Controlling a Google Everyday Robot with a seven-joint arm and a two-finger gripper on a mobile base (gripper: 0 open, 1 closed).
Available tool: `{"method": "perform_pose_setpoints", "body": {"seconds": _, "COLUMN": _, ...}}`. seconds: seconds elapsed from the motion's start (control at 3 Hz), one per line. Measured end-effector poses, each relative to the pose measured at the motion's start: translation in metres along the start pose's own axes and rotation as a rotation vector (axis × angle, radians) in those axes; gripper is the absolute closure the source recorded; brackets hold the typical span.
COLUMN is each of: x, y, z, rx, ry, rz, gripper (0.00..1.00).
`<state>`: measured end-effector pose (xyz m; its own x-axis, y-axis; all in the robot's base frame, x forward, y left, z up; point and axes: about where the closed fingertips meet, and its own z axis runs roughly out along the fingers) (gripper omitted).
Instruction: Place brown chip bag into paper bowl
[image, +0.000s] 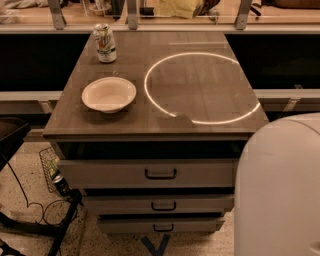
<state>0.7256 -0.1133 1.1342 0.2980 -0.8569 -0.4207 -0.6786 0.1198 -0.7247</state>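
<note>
The paper bowl (109, 94) is white, empty and upright on the left front part of the wooden table top (165, 122). Only the tan lower part of the brown chip bag (177, 7) shows, at the top edge of the camera view, hanging in the air above the table's far edge. My gripper (207, 6) is a dark shape right beside it on the right, mostly cut off by the frame edge, and holds the bag up. The bag is far behind the bowl and to its right.
A green-and-white soda can (105, 43) stands at the table's far left, behind the bowl. A bright ring of light (150, 95) lies on the table's right half. Drawers (160, 173) sit below. My white body (280, 190) fills the bottom right. Cables lie on the floor (45, 210).
</note>
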Motion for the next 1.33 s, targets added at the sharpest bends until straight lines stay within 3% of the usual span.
{"method": "perform_pose_setpoints", "body": {"seconds": 0.33, "x": -0.01, "y": -0.002, "z": -0.013, "rx": 0.045, "ry": -0.002, "rz": 0.032, "gripper": 1.0}}
{"method": "perform_pose_setpoints", "body": {"seconds": 0.67, "x": -0.029, "y": -0.006, "z": -0.044, "rx": 0.146, "ry": -0.035, "rz": 0.053, "gripper": 1.0}}
{"method": "perform_pose_setpoints", "body": {"seconds": 1.0, "x": -0.057, "y": 0.023, "z": -0.041, "rx": 0.233, "ry": -0.133, "rz": 0.087, "gripper": 1.0}}
{"method": "perform_pose_setpoints", "body": {"seconds": 1.33, "x": -0.057, "y": 0.023, "z": -0.041, "rx": 0.233, "ry": -0.133, "rz": 0.087, "gripper": 1.0}}
